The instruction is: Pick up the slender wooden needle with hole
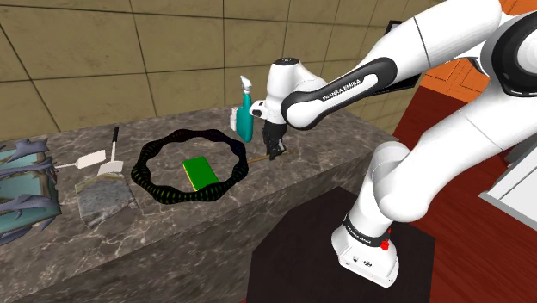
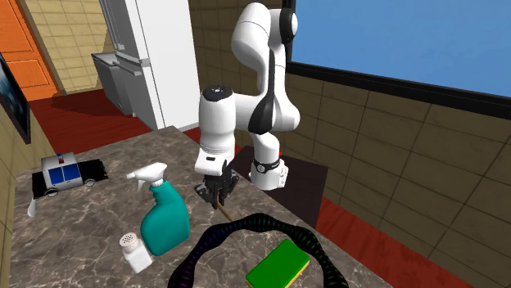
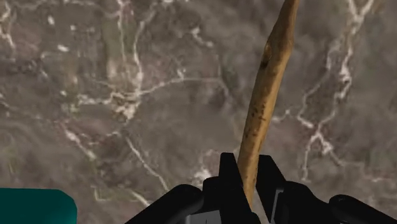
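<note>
we see the hand closed tight on one end of the wooden needle, low over the marble desk beside the spray bottle, apparently gripped for lifting.

The needle looks matt, speckled wood; the counter is veined marble.
</note>
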